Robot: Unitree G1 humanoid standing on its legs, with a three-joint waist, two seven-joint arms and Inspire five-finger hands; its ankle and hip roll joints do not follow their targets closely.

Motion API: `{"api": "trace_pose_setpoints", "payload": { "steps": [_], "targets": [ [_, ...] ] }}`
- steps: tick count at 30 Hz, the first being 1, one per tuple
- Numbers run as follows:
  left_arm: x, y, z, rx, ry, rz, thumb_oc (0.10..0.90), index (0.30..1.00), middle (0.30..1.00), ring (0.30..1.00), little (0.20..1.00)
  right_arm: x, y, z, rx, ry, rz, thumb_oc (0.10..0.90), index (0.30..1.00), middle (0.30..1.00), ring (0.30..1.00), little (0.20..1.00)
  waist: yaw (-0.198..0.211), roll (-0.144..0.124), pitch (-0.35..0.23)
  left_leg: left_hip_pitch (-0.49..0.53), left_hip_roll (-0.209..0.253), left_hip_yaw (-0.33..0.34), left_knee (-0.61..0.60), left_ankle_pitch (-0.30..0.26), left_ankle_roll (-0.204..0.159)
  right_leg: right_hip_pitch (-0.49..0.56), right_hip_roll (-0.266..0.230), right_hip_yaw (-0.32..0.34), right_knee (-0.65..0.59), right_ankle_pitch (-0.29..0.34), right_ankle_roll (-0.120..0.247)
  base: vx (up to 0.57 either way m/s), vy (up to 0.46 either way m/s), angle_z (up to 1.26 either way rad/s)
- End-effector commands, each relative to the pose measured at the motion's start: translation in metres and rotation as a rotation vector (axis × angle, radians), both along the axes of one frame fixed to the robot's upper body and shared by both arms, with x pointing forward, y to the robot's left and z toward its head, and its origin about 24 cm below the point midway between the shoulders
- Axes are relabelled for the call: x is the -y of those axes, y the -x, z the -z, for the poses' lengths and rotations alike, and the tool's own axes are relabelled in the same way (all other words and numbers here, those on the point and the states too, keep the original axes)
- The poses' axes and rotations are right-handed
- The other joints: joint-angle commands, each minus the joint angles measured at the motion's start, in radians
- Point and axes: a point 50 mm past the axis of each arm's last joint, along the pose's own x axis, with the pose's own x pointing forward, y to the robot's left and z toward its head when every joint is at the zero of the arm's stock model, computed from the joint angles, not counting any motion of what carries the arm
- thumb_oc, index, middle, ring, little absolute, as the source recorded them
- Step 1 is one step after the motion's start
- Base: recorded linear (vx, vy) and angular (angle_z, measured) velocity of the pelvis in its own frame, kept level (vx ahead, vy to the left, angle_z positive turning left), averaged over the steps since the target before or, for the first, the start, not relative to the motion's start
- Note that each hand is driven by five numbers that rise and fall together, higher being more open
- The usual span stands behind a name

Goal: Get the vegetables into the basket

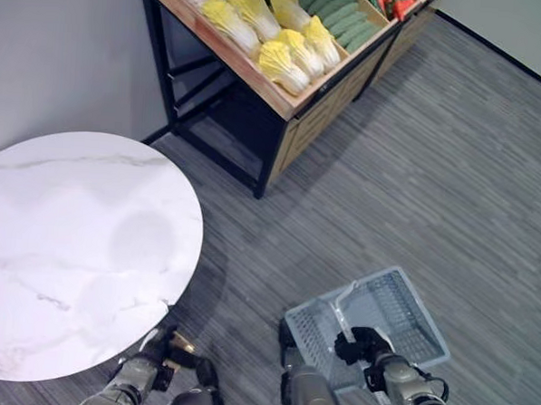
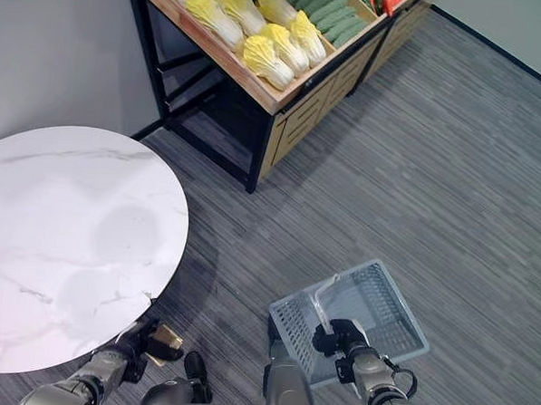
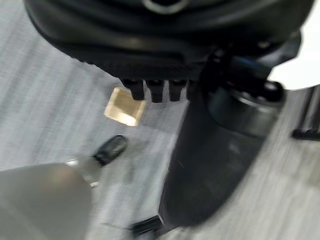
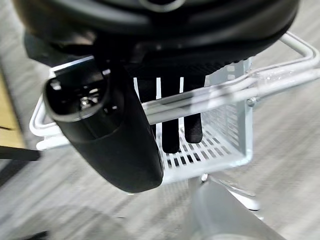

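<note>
The right hand point(image 1: 361, 345) sits low in the frame, right of centre, with its fingers point(image 4: 170, 131) hooked over the clear handle bar point(image 4: 235, 91) of the pale grey slotted plastic shopping basket point(image 1: 410, 319); the right wrist view shows them hanging down inside the basket behind the bar, the thumb on the near side, so I judge it is carrying the basket by that handle. The basket looks empty, its long axis running from lower left to upper right across the grey striped carpet point(image 1: 453, 176).

The left hand point(image 2: 145, 340) shows at the lower left, just beside the edge of the round white marble-topped table point(image 1: 68, 246). Its fingers are only partly seen and blurred in its own wrist view, but they are spread open. It appears to hold nothing.

From the basket hand, the vegetables lie well apart, toward the top of the frame and a little left: yellow-leafed napa cabbages point(image 1: 282, 62) and dark green cucumbers point(image 1: 339, 16) in the wooden produce crate point(image 1: 259, 79) on a black metal stand point(image 1: 211, 127). The cabbages lie with their long axes slanting from upper left to lower right. The free left hand is probably the one to pick, though the stand seems beyond reach from here.
</note>
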Motion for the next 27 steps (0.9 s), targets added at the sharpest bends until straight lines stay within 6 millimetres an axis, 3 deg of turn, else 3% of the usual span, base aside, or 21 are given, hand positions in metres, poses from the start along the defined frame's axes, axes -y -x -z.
{"api": "trace_pose_setpoints", "payload": {
  "steps": [1,3,6,17,19,20,21,22,23,24,25,27],
  "targets": [
    [-0.003,0.027,0.010,-0.078,-0.014,-0.005,0.900,1.000,1.000,1.000,1.000,0.007,-0.037,-0.022,0.148,0.034,-0.050,0.400,0.300,0.300,0.300,0.300,0.042,0.028,-0.004,0.028,0.036,-0.074,0.009,-0.011,-0.088,0.027,-0.016,-0.009,0.064,-0.067,0.023,-0.09,-0.029,-0.04],
    [-0.001,0.028,0.011,-0.079,-0.008,0.002,0.900,1.000,1.000,1.000,1.000,0.007,-0.036,-0.022,0.151,0.033,-0.051,0.400,0.300,0.300,0.300,0.300,0.057,0.023,-0.014,0.033,0.033,-0.050,0.008,-0.004,-0.090,0.062,-0.013,-0.038,0.051,-0.066,0.024,-0.03,-0.040,-0.28],
    [0.002,0.032,0.014,-0.097,-0.001,0.001,0.900,1.000,1.000,1.000,1.000,0.005,-0.034,-0.020,0.142,0.031,-0.063,0.400,0.300,0.300,0.300,0.300,0.051,0.027,-0.024,0.049,0.039,-0.039,0.008,0.003,-0.100,0.061,0.004,-0.029,0.027,-0.083,0.008,0.04,-0.045,-0.38],
    [0.010,0.036,0.019,-0.148,-0.013,0.038,0.900,1.000,1.000,1.000,1.000,0.003,-0.017,-0.010,0.071,0.029,-0.078,0.400,0.300,0.300,0.300,0.300,0.014,0.062,-0.032,0.085,0.083,-0.080,-0.040,0.057,-0.145,0.079,0.065,-0.035,0.022,-0.159,-0.046,0.05,-0.104,0.02],
    [0.012,0.033,0.018,-0.138,0.003,0.011,0.900,1.000,1.000,1.000,1.000,0.003,-0.004,-0.002,0.009,0.027,-0.045,0.400,0.300,0.300,0.300,0.300,0.007,0.061,-0.023,0.049,0.108,-0.104,0.072,0.065,-0.167,0.080,0.085,-0.023,0.031,-0.180,-0.068,0.06,-0.205,0.02],
    [0.016,0.026,0.017,-0.097,0.070,-0.080,0.900,1.000,1.000,1.000,1.000,0.008,0.000,-0.001,0.000,0.024,0.020,0.400,0.300,0.300,0.300,0.300,0.030,0.050,0.007,-0.004,0.108,-0.208,0.200,0.106,-0.186,0.108,0.098,-0.011,0.032,-0.184,-0.086,0.11,-0.111,-0.10],
    [0.019,0.026,0.017,-0.063,0.146,-0.179,0.900,1.000,1.000,1.000,1.000,0.007,0.003,0.001,-0.008,0.022,0.021,0.400,0.300,0.300,0.300,0.300,0.051,0.039,0.014,-0.030,0.055,-0.340,0.159,0.080,-0.177,0.117,0.097,0.016,0.030,-0.194,-0.080,0.10,-0.075,-0.08],
    [0.019,0.026,0.017,-0.062,0.146,-0.179,0.900,1.000,1.000,1.000,1.000,0.007,0.002,0.000,-0.007,0.022,0.021,0.400,0.300,0.300,0.300,0.300,0.049,0.038,0.013,-0.032,0.053,-0.341,0.156,0.084,-0.177,0.115,0.095,0.014,0.029,-0.192,-0.080,0.12,0.023,-0.39],
    [0.020,0.029,0.019,-0.065,0.171,-0.210,0.900,1.000,1.000,1.000,1.000,0.007,0.004,0.001,-0.013,0.020,0.018,0.400,0.300,0.300,0.300,0.300,0.065,0.033,0.011,-0.040,0.027,-0.415,0.100,0.059,-0.168,0.119,0.095,0.038,0.029,-0.196,-0.076,0.09,0.019,-0.58],
    [0.021,0.031,0.020,-0.064,0.192,-0.233,0.900,1.000,1.000,1.000,1.000,0.008,0.006,0.001,-0.016,0.019,0.026,0.400,0.300,0.300,0.300,0.300,0.073,0.031,0.010,-0.057,0.032,-0.469,0.061,0.061,-0.167,0.120,0.094,0.054,0.031,-0.199,-0.070,0.20,0.126,-0.81],
    [0.020,0.040,0.022,-0.090,0.197,-0.238,0.900,1.000,1.000,1.000,1.000,0.012,0.011,0.003,-0.038,0.026,0.017,0.400,0.300,0.300,0.300,0.300,0.074,0.040,0.001,-0.051,0.039,-0.483,0.053,0.047,-0.158,0.120,0.084,0.082,0.045,-0.203,-0.055,0.15,0.117,-0.63],
    [0.019,0.039,0.022,-0.089,0.190,-0.229,0.900,1.000,1.000,1.000,1.000,0.013,0.013,0.003,-0.038,0.017,0.033,0.400,0.300,0.300,0.300,0.300,0.064,0.048,-0.006,-0.039,0.026,-0.462,0.028,0.049,-0.145,0.111,0.069,0.093,0.050,-0.200,-0.052,0.08,0.207,-0.51]
  ]
}}
